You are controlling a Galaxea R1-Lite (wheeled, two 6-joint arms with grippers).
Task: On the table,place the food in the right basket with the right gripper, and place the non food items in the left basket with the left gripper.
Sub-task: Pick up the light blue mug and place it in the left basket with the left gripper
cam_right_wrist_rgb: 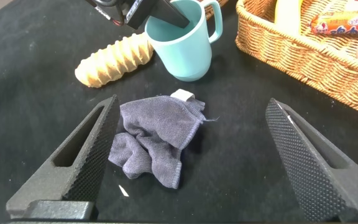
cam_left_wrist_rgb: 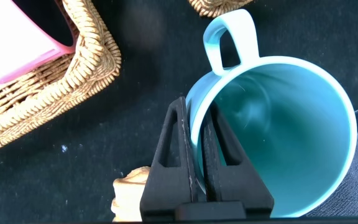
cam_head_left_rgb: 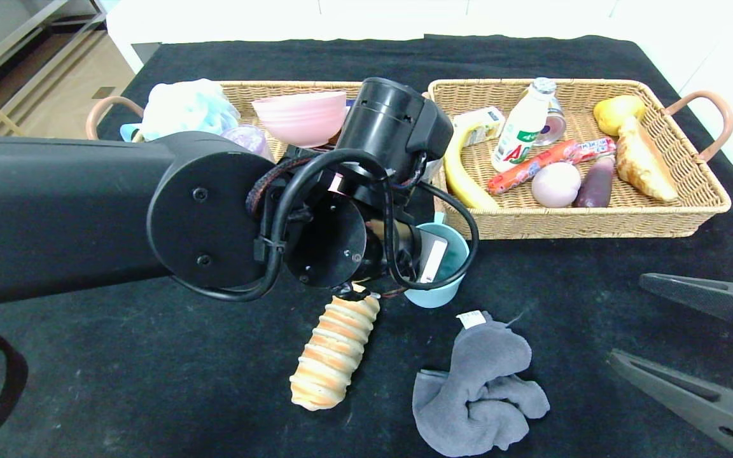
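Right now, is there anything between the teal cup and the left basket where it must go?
Nothing visible lies between them. The left end effector is shut on the teal cup wall, and only bare black cloth separates it from the left basket rim.

My rig, as I see it: left arm [cam_head_left_rgb: 55,213], matte black tubular link, round joint cap with two screws, looped black cables, cable tie; left gripper [cam_left_wrist_rgb: 197,155], black tapered fingers; right gripper [cam_right_wrist_rgb: 191,155], dark grey wedge fingers with dimpled pads.
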